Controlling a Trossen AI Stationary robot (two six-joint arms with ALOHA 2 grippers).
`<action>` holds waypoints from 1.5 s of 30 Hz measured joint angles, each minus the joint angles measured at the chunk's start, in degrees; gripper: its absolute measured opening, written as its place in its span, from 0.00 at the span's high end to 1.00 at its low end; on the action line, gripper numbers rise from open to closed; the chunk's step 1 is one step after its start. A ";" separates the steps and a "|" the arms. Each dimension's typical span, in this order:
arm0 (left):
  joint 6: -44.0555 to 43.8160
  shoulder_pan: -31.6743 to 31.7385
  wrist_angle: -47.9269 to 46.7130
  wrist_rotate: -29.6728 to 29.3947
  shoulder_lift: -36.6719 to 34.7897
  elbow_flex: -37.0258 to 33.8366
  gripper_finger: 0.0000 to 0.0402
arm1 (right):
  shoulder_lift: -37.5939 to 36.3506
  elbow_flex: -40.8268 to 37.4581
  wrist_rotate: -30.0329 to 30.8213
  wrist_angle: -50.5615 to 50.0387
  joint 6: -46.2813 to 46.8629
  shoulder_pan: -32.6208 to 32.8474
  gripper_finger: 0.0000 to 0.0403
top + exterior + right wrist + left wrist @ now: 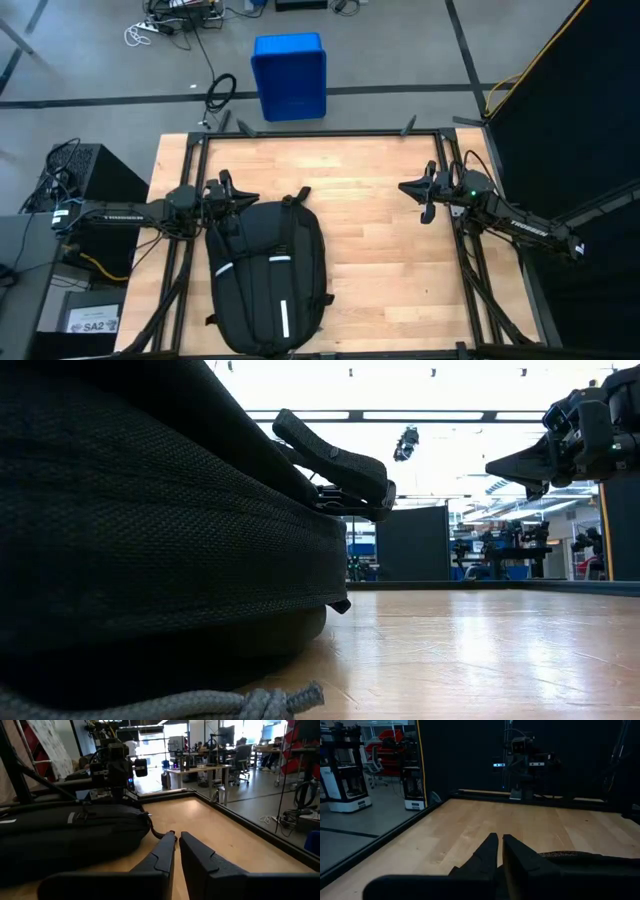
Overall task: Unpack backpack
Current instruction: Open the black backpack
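The black backpack (265, 275) lies flat on the wooden table's near left part, white stripes up and its top loop (298, 197) toward the far edge. It fills the left of the low view (150, 510) and shows in the right wrist view (70, 835). My left gripper (252, 197) hovers shut and level just above the backpack's far left corner (570, 855), pointing toward the table's right. My right gripper (405, 187) hovers shut at the far right, pointing toward the backpack, well clear of it (492, 463). Nothing sits between either pair of fingers (497, 842) (176, 840).
A blue plastic bin (289, 75) stands on the floor beyond the table's far edge. A black frame rail (320, 133) runs around the table. Bare wood (390, 260) lies between the backpack and my right arm. A grey cord (200, 705) lies by the backpack's near side.
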 joint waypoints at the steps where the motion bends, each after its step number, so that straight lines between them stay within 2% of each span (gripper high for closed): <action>1: 0.00 0.00 0.00 0.00 0.02 0.02 1.00 | 0.00 0.02 0.02 0.02 0.00 0.00 0.99; 45: 0.00 0.00 0.02 0.00 0.00 0.02 1.00 | 0.02 0.00 0.00 0.02 0.00 0.00 0.98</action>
